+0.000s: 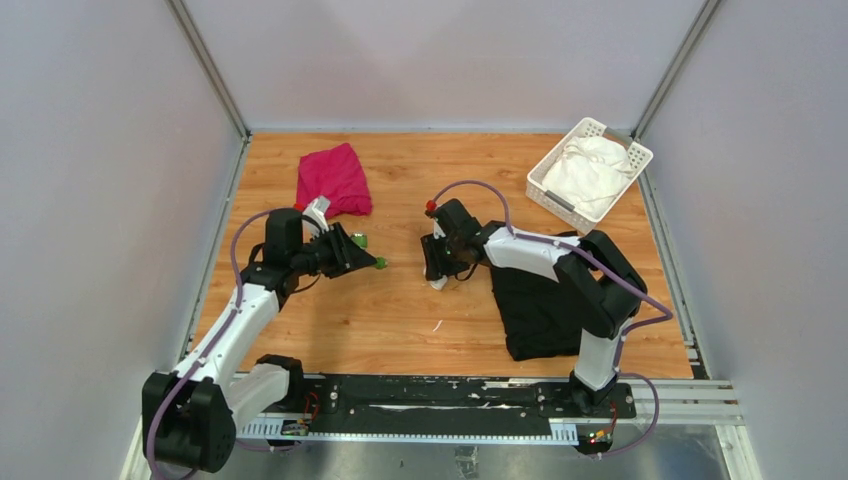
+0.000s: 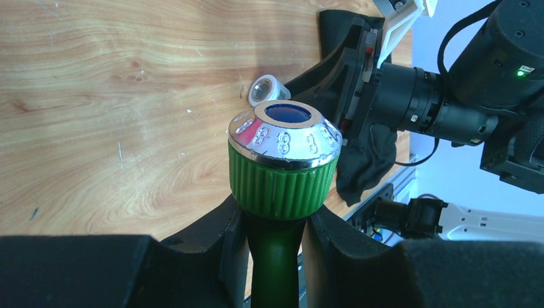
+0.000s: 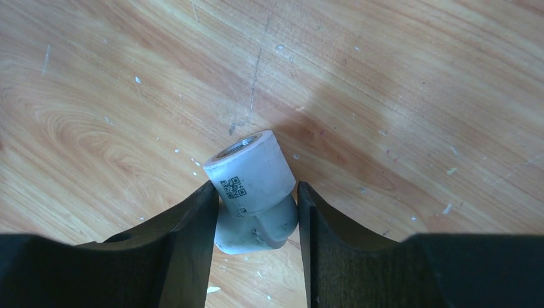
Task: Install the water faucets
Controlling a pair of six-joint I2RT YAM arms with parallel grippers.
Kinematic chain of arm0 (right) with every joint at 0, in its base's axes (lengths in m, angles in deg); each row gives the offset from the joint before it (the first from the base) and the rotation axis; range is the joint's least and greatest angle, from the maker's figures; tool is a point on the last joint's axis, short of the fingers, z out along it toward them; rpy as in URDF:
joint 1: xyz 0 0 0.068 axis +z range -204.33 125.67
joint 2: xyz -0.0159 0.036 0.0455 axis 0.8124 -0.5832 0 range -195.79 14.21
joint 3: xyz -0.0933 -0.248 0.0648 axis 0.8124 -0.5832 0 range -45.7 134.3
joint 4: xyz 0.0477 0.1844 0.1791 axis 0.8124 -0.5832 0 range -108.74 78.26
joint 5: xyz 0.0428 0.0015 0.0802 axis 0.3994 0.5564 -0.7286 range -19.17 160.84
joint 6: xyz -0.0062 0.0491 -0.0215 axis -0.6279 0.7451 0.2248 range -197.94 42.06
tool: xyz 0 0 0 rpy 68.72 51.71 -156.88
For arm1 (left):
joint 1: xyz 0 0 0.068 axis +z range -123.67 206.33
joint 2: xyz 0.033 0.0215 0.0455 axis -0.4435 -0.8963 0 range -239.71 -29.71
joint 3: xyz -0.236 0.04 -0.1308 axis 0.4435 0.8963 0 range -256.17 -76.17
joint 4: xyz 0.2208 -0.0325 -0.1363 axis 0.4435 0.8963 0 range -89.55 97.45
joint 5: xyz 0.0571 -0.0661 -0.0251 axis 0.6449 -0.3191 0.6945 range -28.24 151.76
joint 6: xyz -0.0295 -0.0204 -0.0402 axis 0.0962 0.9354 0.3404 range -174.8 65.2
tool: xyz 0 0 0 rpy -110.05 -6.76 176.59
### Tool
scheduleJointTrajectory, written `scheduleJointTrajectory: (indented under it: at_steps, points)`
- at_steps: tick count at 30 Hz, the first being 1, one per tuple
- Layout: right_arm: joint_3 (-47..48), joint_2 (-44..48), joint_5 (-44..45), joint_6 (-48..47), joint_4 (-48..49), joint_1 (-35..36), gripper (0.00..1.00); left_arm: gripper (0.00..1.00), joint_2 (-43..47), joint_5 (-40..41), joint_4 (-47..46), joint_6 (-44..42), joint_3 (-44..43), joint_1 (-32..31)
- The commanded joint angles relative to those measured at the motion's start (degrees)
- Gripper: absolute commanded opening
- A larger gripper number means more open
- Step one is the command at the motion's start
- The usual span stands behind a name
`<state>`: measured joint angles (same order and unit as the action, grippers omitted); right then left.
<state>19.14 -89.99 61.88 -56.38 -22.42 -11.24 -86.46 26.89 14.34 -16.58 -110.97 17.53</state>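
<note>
**Left gripper** (image 2: 272,221): I see its black fingers clamped narrowly on the smooth dark-green stem of the green tap (image 2: 282,170); the ribbed green knob stands just beyond the fingertips; a chromed, embossed ring with a blue centre disc caps it.

**Right gripper** (image 3: 256,212): narrow, with its matte black fingers (image 3: 186,244) set against both flanks of the white pipe fitting (image 3: 251,179); the fitting is a smooth white plastic piece, cylindrical and bent, bearing a small printed square code; its round open mouth points away from the palm; its body rests on the wooden table (image 3: 385,96), whose pale grain is flecked with white scuffs.

From the left hand, the fitting lies ahead, just past the knob and apart from it; a black cloth (image 1: 535,310) lies behind the right hand, beneath its forearm.
</note>
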Motion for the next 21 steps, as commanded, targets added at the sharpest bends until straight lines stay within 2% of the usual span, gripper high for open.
scheduleJointTrajectory:
  at_steps: [1,4,7,8,10,11,15,18,20,21]
  points:
    - [0.6,2.6,2.5,-6.8,-5.1,0.7,0.00,0.00,-0.5,-1.9,0.3,-2.2,-2.2,0.2]
    - [0.6,6.1,1.8,-10.4,-6.6,0.6,0.00,0.00,-1.2,-3.2,1.5,-3.7,-3.2,0.2]
    - [3.3,9.2,-1.9,-15.3,-10.9,0.6,0.00,0.00,-2.8,-12.1,-0.1,-6.0,-4.3,-0.6]
    - [4.5,10.6,-3.5,-17.1,-12.8,0.6,0.00,0.00,-3.7,-13.5,3.3,-8.3,-6.6,-1.5]
    - [5.6,13.2,-5.9,-20.7,-14.6,0.6,0.00,0.00,-4.8,-11.6,10.0,-14.1,-10.7,-2.5]
    - [5.6,14.7,-6.7,-21.1,-15.2,0.6,0.00,0.00,-4.9,-11.2,10.9,-14.4,-11.8,-2.6]
    - [4.5,19.9,-12.4,-26.0,-16.8,0.6,0.00,0.00,-4.7,-18.6,3.0,-8.9,-12.1,-2.7]
    - [2.4,23.7,-16.8,-27.2,-16.4,1.4,0.00,0.00,-6.0,-20.9,3.2,-8.2,-14.1,-3.0]
    - [1.1,25.7,-15.4,-27.9,-15.7,2.6,0.00,0.00,-6.0,-22.5,1.3,-6.0,-14.1,-3.1]
    - [0.5,26.3,-14.7,-27.9,-15.3,2.9,0.00,0.00,-5.9,-24.6,-2.6,-2.5,-13.0,-3.2]
